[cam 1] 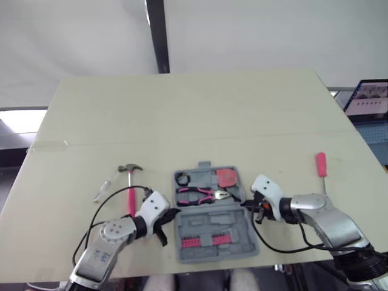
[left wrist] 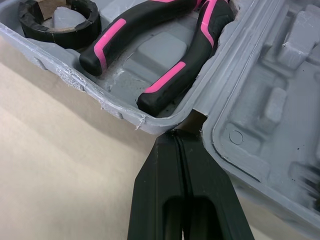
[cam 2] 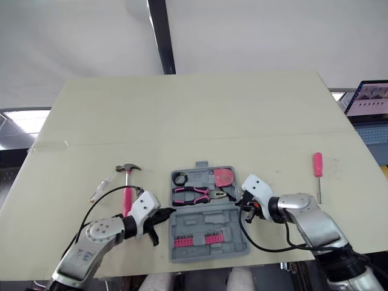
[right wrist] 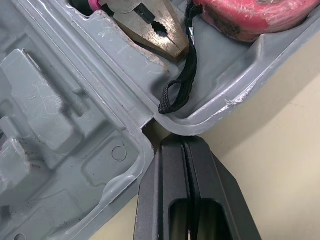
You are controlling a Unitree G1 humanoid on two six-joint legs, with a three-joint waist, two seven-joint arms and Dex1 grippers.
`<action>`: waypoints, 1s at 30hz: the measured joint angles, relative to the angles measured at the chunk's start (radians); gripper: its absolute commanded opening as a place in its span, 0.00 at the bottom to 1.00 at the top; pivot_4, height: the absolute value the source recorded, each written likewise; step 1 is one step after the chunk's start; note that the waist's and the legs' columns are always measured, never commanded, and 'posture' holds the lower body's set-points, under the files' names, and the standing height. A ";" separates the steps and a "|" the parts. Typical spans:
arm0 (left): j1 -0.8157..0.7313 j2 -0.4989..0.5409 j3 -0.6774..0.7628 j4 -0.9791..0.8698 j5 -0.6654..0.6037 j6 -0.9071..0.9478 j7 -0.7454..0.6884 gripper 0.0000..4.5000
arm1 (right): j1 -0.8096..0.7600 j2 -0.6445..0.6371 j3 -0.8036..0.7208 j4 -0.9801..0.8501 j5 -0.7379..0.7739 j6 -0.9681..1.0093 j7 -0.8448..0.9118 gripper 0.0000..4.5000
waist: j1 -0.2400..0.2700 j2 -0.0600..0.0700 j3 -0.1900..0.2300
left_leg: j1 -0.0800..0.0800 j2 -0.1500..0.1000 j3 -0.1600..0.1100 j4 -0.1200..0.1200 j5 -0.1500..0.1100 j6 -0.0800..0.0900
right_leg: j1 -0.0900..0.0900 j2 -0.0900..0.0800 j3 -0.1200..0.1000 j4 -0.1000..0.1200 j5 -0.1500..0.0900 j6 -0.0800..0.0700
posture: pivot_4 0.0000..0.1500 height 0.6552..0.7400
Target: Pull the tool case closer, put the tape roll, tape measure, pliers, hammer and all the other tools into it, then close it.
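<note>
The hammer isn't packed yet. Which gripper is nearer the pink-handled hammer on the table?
Left. The left gripper is at the left edge of the grey tool case, beside the hammer; the right gripper is at its opposite edge.

The tool case (left wrist: 125, 112) is matt grey plastic, pretty scuffed, with rough burrs along the rim. The pliers (left wrist: 165, 85) have smooth black-and-pink grips with a slight sheen, and the nose is dull, worn metal. The tape measure (right wrist: 250, 15) is scratched pink plastic with a woven black cord (right wrist: 191, 55). The table (cam 1: 182, 109) looks smooth and matt.
</note>
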State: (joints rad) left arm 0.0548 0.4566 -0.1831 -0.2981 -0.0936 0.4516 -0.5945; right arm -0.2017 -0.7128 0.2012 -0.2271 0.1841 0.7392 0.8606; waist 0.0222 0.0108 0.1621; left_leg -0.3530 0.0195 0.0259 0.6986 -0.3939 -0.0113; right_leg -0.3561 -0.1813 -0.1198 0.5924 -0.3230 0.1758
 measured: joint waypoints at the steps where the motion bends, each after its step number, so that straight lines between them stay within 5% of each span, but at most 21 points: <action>1: -0.003 -0.001 0.001 0.004 0.001 -0.005 0.003 0.00 | -0.002 0.003 0.000 0.001 -0.003 0.000 -0.001 0.02 | 0.000 0.000 0.000 | 0.000 0.000 0.000 0.000 0.000 0.000 | 0.000 0.000 0.000 0.000 0.000 0.000 | 1.00 1.00; 30: -0.015 -0.010 0.010 0.041 0.008 -0.046 0.034 0.00 | -0.027 0.038 0.012 0.032 -0.048 -0.042 -0.019 0.02 | -0.003 0.000 0.000 | 0.000 0.000 0.000 0.000 0.000 0.000 | 0.000 0.000 0.000 0.000 0.000 0.000 | 1.00 1.00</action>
State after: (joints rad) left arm 0.0394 0.4464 -0.1728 -0.2568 -0.0858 0.4053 -0.5605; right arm -0.2286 -0.6746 0.2129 -0.1953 0.1363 0.6972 0.8414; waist 0.0197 0.0103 0.1618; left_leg -0.3528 0.0196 0.0258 0.6984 -0.3938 -0.0115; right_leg -0.3561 -0.1813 -0.1200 0.5927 -0.3230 0.1758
